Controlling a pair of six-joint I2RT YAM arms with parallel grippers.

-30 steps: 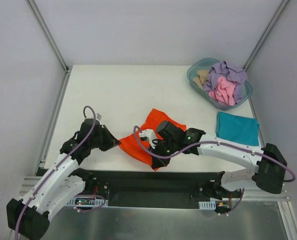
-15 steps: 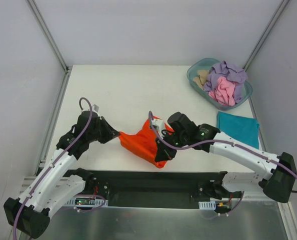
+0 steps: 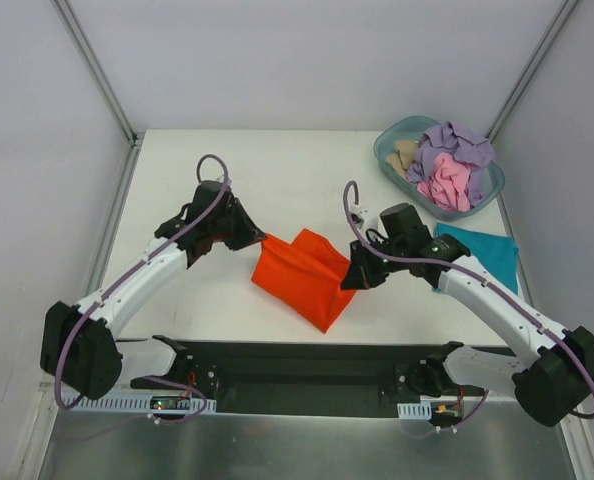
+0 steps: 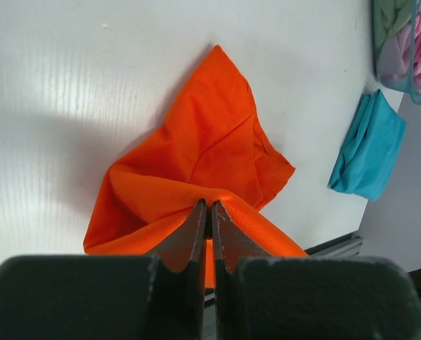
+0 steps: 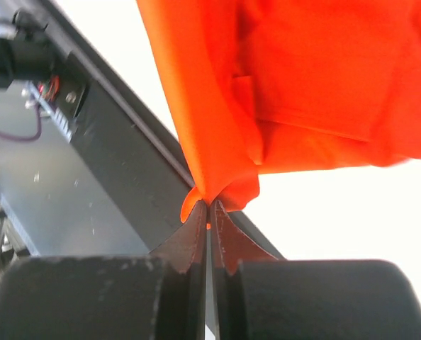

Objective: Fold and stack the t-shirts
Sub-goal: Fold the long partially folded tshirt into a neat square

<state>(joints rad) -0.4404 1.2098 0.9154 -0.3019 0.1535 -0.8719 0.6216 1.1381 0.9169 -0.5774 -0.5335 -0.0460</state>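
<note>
Pinching orange t-shirt point(image 3: 299, 277) mid-fold in tightly closed left tool point(image 4: 209, 207) and right tool point(image 5: 210, 207); done with teal t-shirt point(image 3: 487, 256); yet to tackle tub heap point(image 3: 447, 166).

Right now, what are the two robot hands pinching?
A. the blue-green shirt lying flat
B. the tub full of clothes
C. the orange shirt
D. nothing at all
C: the left gripper and the right gripper are each shut on a bit of the orange shirt, one at each side of it.
</note>
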